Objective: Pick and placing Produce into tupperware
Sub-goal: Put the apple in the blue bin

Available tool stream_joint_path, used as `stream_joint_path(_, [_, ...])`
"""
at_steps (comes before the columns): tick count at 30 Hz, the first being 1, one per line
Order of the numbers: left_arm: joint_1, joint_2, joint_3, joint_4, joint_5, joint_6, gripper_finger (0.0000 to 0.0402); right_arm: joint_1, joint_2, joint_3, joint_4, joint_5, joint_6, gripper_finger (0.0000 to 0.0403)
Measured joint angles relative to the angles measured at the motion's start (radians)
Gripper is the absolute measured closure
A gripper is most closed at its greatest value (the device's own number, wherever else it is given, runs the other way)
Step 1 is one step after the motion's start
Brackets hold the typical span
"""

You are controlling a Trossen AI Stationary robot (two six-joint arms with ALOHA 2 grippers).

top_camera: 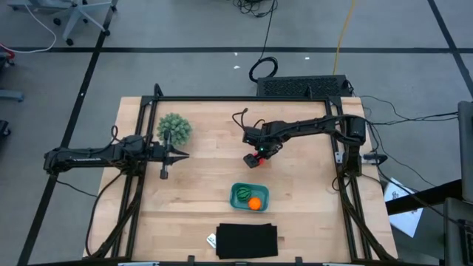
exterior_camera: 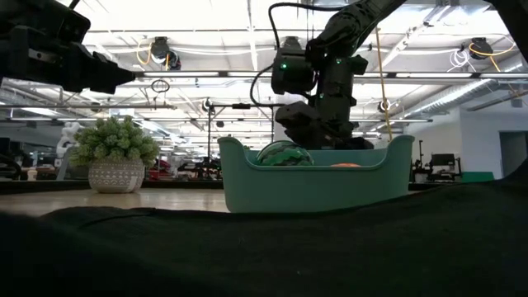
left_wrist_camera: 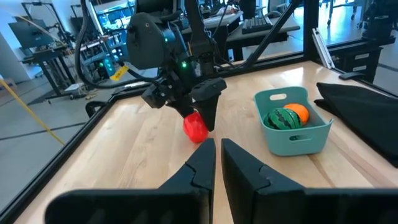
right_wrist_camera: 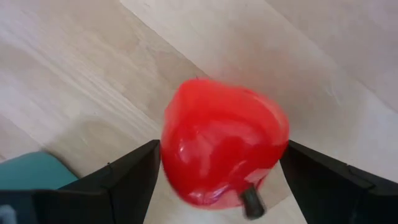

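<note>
The red piece [right_wrist_camera: 224, 143] sits between the fingers of my right gripper [right_wrist_camera: 222, 171], near the table's middle [top_camera: 256, 157]. The teal tub [top_camera: 250, 196] stands nearer the near edge. It holds the striped green piece [top_camera: 243, 196] and the orange piece [top_camera: 255, 203], which also show in the left wrist view, green piece [left_wrist_camera: 283, 118] and orange piece [left_wrist_camera: 299, 112]. My left gripper [left_wrist_camera: 217, 163] is shut and hovers over the table's left side [top_camera: 179, 155], pointing at the right gripper [left_wrist_camera: 196, 99]. My right gripper is open around the red piece, one dark finger [right_wrist_camera: 134, 177] on each side. The fingers come from above, pointing down. The piece is low under the gripper [left_wrist_camera: 196, 127]; whether it is clear of the wood I cannot tell.
A bushy green plant in a pot [top_camera: 174, 128] stands on the far left, close to the left arm. A flat black rectangle [top_camera: 247, 240] lies at the near edge, just in front of the tub. Bare wood [top_camera: 303, 170] stretches to the right of the tub.
</note>
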Motion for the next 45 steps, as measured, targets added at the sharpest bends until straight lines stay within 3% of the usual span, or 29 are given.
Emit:
stream_joint_path(17, [0.0, 0.0, 0.0, -0.018, 0.0, -0.014, 0.0371, 0.001, 0.0, 0.0, 0.002, 0.003, -0.087, 0.0088])
stream_joint_path(28, [0.0, 0.0, 0.0, -0.021, 0.001, -0.017, 0.0371, 0.001, -0.001, 0.001, -0.004, -0.001, -0.088, 0.0162])
stream_joint_path(45, [0.0, 0.0, 0.0, -0.023, 0.001, -0.018, 0.0371, 0.001, -0.001, 0.002, 0.019, 0.001, -0.092, 0.0189])
